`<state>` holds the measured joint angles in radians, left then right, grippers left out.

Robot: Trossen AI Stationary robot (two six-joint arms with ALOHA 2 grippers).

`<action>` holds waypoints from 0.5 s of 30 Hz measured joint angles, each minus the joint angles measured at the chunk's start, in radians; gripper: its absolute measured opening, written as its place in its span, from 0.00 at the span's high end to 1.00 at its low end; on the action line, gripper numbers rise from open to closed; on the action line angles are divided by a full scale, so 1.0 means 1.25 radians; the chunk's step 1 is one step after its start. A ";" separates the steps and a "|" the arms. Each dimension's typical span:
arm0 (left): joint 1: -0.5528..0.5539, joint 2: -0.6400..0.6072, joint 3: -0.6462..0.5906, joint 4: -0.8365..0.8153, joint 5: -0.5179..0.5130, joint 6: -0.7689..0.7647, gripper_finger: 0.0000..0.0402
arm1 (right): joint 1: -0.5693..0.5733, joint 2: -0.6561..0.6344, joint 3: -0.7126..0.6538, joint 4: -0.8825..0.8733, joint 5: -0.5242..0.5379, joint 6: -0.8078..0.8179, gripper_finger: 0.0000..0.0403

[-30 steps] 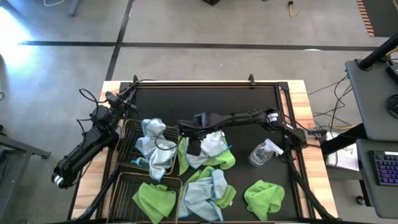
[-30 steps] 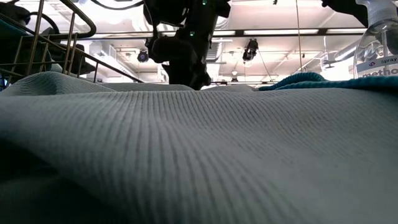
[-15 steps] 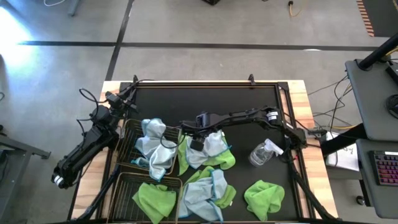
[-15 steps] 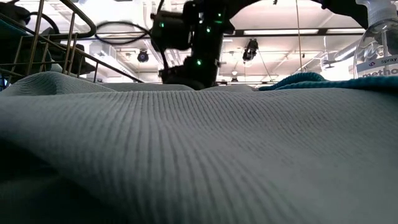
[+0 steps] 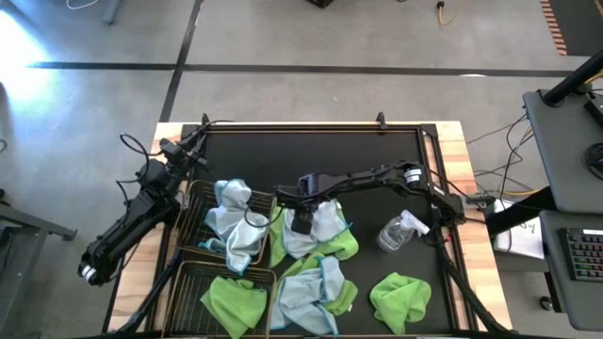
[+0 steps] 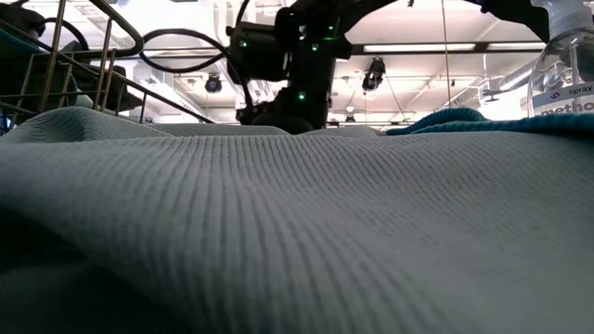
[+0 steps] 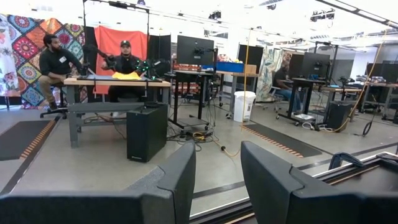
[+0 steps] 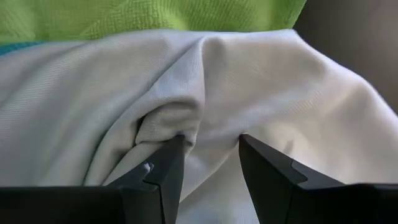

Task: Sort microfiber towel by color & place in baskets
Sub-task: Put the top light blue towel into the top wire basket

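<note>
My right gripper (image 5: 300, 223) is down on a pale blue-white towel (image 5: 320, 221) that lies on a lime green towel (image 5: 341, 245) at mid-table. Its fingers are open (image 8: 211, 140), their tips sunk into the cloth. Just left of it stand two wire baskets. The far basket (image 5: 188, 202) holds pale towels (image 5: 231, 221); the near basket (image 5: 188, 278) holds a green towel (image 5: 231, 299). A mixed pale and green heap (image 5: 316, 287) and a lone green towel (image 5: 400, 297) lie near the front edge. My left gripper (image 5: 184, 149) waits open (image 7: 217, 155) at the table's far left corner. My right gripper comes at the pale towel from above, pointing down, and both open fingertips (image 8: 165, 158) press into its top surface. A bunched fold (image 8: 168, 124) rises against one fingertip, and a smooth stretch of cloth (image 8: 214, 155) lies between the two. The towel rests on the green one.
A clear spray bottle (image 5: 400, 231) stands upright right of the towel pile. In the low view a pale cloth (image 6: 297, 232) fills the foreground, with basket wire (image 6: 83, 65) at the left. People sit at desks in the room beyond.
My right gripper has come down onto the pale towel at mid-table; in the low view its fingers have sunk out of sight behind the cloth ridge. The towels and baskets lie as before.
</note>
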<state>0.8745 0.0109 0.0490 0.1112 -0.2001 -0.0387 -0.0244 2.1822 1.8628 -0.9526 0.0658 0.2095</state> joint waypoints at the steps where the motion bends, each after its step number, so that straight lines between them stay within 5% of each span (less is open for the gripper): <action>1: 0.000 0.000 0.000 0.000 0.000 0.000 0.72 | 0.000 0.000 -0.003 0.000 -0.010 0.000 0.63; 15: 0.000 0.000 0.000 0.000 0.000 0.000 0.72 | 0.000 0.000 -0.012 0.001 -0.017 -0.025 0.63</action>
<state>0.8744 0.0109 0.0490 0.1112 -0.2003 -0.0387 -0.0242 2.1822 1.8476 -0.9520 0.0444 0.1788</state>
